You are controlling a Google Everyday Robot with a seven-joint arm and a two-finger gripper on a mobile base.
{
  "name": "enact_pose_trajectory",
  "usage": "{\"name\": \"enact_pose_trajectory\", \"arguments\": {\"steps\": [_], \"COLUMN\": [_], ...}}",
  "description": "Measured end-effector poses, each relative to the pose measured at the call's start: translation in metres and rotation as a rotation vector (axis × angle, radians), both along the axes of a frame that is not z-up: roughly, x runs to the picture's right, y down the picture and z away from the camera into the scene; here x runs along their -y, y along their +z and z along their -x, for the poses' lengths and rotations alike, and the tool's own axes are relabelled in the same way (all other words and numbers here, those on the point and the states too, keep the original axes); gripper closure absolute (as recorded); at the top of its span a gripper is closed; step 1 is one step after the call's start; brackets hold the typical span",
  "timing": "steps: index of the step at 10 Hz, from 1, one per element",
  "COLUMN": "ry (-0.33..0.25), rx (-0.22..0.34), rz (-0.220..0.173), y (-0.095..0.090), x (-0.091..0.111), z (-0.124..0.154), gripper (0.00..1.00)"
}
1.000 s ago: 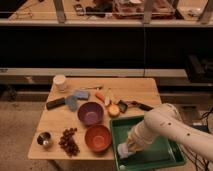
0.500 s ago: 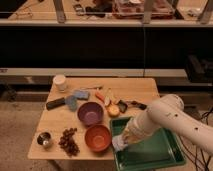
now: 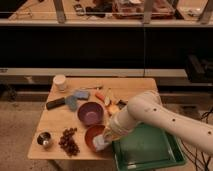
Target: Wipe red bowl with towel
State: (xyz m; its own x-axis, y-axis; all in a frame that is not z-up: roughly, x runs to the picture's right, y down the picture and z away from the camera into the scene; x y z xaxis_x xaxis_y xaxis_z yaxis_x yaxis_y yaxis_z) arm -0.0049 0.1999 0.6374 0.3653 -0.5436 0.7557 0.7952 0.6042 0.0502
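1. The pincer (image 3: 105, 138) is over the right front part of the red bowl (image 3: 91, 133), near the counter's (image 3: 55, 120) front edge. Its fingers are mostly buried in cloth and hard to make out. It is closed, with the towel (image 3: 101, 144) gripped at its tip.
2. The towel is a pale, bunched lump covering the bowl's right front rim. Its folds and edges cannot be read, so no long axis can be told.
3. The red bowl stands upright, mouth upward, just in front of the purple bowl (image 3: 90, 113). It is round, so it has no long axis. Only its left and rear parts show; the rest is behind the towel and the white arm (image 3: 150, 112).
4. The arm reaches in from the right and is cut off at the picture's right edge. It crosses above the green tray (image 3: 150, 152), which lies at the counter's front right corner.
5. Behind the arm, some fruit (image 3: 111, 106) near the middle of the counter is partly hidden and hard to identify.
6. Near the front left corner stand a steel cup (image 3: 44, 140) and a bunch of grapes (image 3: 68, 141), well clear of the towel.
7. Toward the rear left are a white tub (image 3: 60, 82), two blue pads (image 3: 79, 94) and a dark oblong thing (image 3: 55, 103) that cannot be identified.
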Motion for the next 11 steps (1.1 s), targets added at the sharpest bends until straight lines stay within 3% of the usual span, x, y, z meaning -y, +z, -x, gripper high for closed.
{"name": "enact_pose_trajectory", "arguments": {"steps": [3, 11], "ry": [-0.064, -0.059], "rx": [0.047, 0.048], "rz": [0.038, 0.048], "y": [0.011, 0.020], "x": [-0.020, -0.026], "z": [0.041, 0.044], "gripper": [1.00, 1.00]}}
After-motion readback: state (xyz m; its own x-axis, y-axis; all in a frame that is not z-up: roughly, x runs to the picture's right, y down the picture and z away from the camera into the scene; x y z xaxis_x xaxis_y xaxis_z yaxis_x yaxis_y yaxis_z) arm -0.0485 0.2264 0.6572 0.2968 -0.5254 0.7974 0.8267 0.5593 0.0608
